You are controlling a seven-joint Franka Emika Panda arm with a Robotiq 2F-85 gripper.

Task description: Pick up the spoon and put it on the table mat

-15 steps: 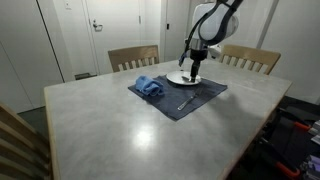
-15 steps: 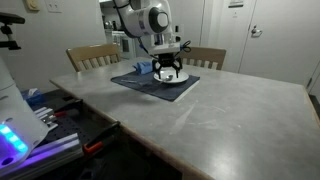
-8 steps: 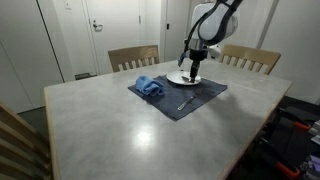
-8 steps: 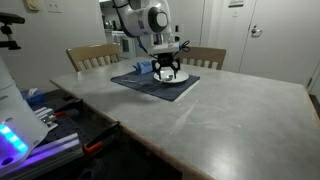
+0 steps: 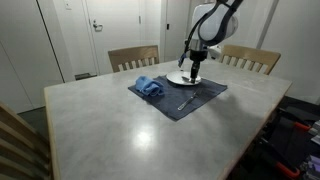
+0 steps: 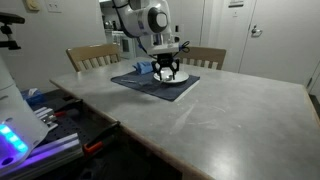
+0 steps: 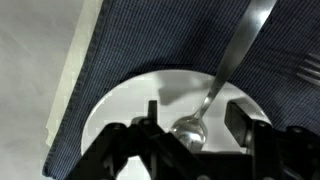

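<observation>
Wrist view: the spoon (image 7: 215, 90) lies with its bowl on the white plate (image 7: 120, 110) and its handle running away over the dark blue mat (image 7: 160, 35) — it is not lifted. The gripper (image 7: 195, 135) hangs low over the plate with its jaws spread apart, one finger (image 7: 148, 120) on each side of the spoon's bowl — whether they touch it I cannot tell. In an exterior view the mat lies on the grey table (image 5: 110, 120), with a crumpled blue cloth (image 5: 149, 87) at its other end.
</observation>
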